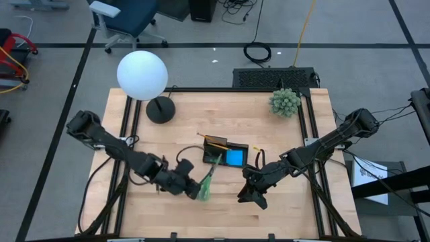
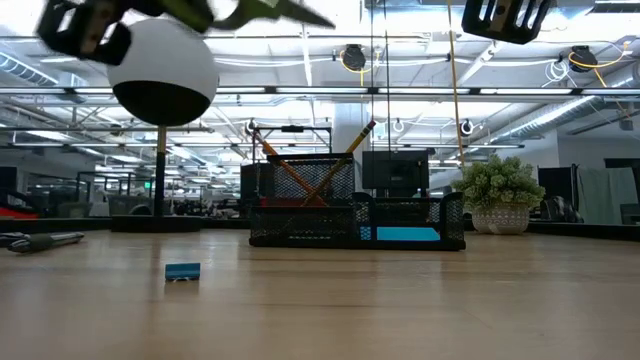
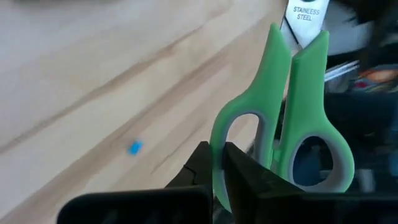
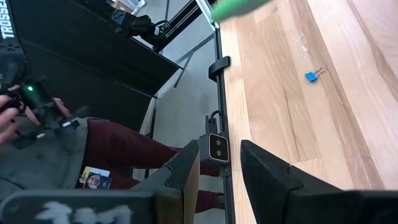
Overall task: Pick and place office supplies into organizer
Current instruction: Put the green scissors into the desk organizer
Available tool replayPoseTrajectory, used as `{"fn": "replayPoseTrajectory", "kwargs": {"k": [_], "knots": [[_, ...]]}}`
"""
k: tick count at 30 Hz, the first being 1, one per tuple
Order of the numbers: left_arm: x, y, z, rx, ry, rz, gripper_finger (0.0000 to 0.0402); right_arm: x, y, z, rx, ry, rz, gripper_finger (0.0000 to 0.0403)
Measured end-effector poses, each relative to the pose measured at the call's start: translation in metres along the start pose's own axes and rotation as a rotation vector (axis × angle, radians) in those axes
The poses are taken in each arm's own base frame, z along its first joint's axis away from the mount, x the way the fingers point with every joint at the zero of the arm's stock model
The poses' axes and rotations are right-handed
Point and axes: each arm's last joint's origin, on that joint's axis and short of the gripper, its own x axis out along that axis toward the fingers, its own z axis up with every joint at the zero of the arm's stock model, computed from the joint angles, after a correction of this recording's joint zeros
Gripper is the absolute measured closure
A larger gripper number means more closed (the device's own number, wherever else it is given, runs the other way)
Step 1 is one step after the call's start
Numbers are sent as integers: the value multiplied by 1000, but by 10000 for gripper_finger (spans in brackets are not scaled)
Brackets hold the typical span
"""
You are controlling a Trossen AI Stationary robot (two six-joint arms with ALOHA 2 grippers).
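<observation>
Left fingers clench green scissors near organizer; right fingers apparently released.

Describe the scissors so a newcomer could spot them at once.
Start at the black organizer in the middle of the table. Just off its front left corner, the left gripper holds the scissors above the wood. They are the only thing here with bright green handles.

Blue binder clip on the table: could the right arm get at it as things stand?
Probably yes. The right gripper hangs open and empty above bare wood, and the blue binder clip lies in the open with nothing beside it. The left gripper, shut on the scissors, is close by.
</observation>
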Motion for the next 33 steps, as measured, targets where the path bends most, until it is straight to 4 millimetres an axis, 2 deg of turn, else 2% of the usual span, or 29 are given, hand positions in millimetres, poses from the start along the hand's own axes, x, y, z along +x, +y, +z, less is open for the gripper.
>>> {"fn": "replayPoseTrajectory", "kwargs": {"k": [4, 8, 12, 15, 20, 23, 26, 33], "knots": [[-12, -6, 13, 9, -32, -59, 381, 0, 0, 0, 0, -1, 0, 298], [-26, -13, 26, 23, -68, -137, 396, 0, 0, 0, 1, 0, 0, 298], [-31, -15, 37, 29, -99, -169, 388, 0, 0, 0, 0, 0, 0, 298], [-33, -15, 41, 37, -98, -181, 381, 0, 0, 0, 0, 0, 0, 298], [-33, -16, 43, 31, -81, -193, 396, 0, 0, 0, 0, -1, 0, 298], [-33, -19, 45, 9, -86, -229, 392, 0, 0, 0, 0, -1, 0, 298], [-34, -23, 47, -9, -81, -281, 383, 0, 0, 0, 0, -1, 0, 298], [-38, -34, 60, -106, -106, -421, 394, 0, 0, 0, 0, 0, -1, 298]]}}
